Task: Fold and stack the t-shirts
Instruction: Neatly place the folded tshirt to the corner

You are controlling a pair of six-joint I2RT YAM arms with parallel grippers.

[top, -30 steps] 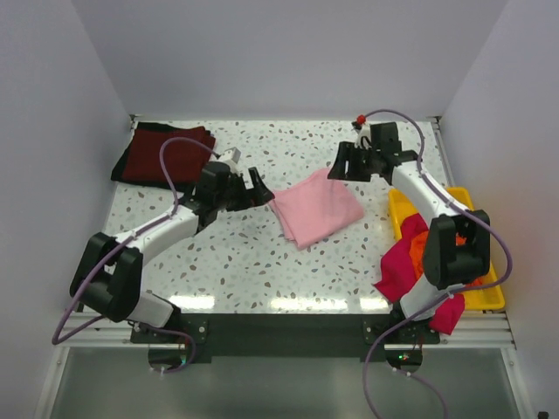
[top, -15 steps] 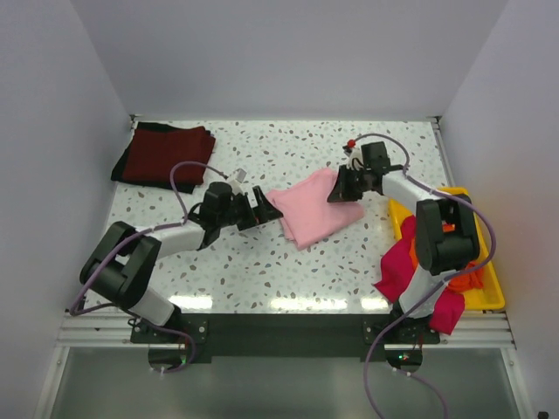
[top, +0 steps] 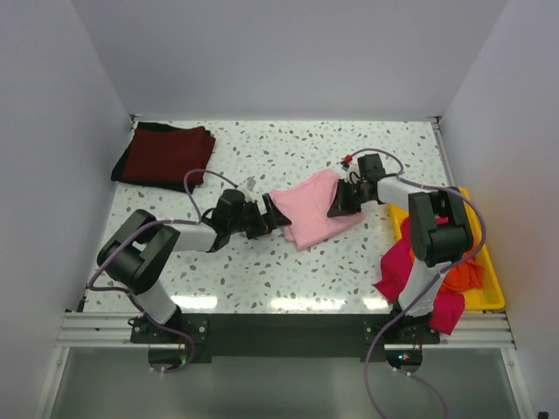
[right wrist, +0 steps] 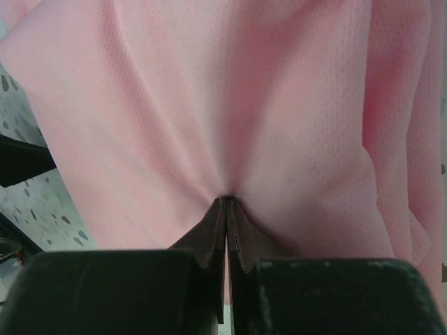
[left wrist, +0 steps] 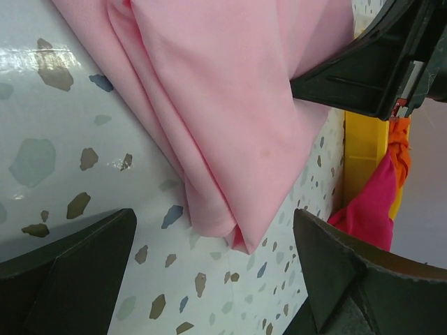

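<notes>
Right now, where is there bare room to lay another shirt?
Bare table: along the back, between the maroon shirt and the right arm, and the near edge below the pink shirt. Crowded: where the left hand and right hand meet that shirt, and the yellow tray.

pink tee [top: 313, 208]: folded, centre | maroon tee [top: 168, 155]: folded, far-left corner | magenta tee [top: 400, 262], orange tee [top: 461, 272]: crumpled heap, right

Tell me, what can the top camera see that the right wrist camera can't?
Only the top camera shows the dark red shirt in the far left corner, the yellow tray and the magenta shirt hanging over its edge. Only the wrist camera shows the right gripper pinched shut on puckered cloth. Both show the pink shirt.
</notes>
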